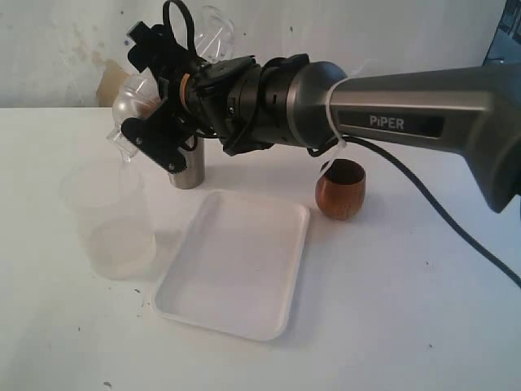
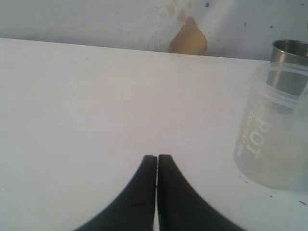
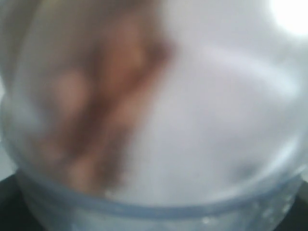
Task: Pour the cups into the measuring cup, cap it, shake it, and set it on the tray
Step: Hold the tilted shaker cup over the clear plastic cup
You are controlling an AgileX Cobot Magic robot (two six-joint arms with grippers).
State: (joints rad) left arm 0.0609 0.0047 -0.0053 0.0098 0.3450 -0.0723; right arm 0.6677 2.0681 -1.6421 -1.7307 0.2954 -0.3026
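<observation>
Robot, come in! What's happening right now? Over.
Left gripper shut, empty. Right gripper clamped on clear cup, held tilted above the table. Tray bare; nothing seems in the way.

A measuring cup [image 1: 110, 221] left of the tray [image 1: 236, 265]; tumbler [image 1: 187, 173] behind; wooden cup [image 1: 340, 190] right; clear cup [image 1: 130, 102] above tumbler

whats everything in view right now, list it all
clear cup: 1, held in the air
measuring cup: 1, translucent, on the table left of the tray
steel tumbler: 1, silver, behind the tray
wooden cup: 1, dark brown, by the tray's far right corner
tray: 1, white, mid-table, bare
table: 1, white
right gripper: 1, black, clamped on the clear cup
left gripper: 1, black, shut, empty
</observation>
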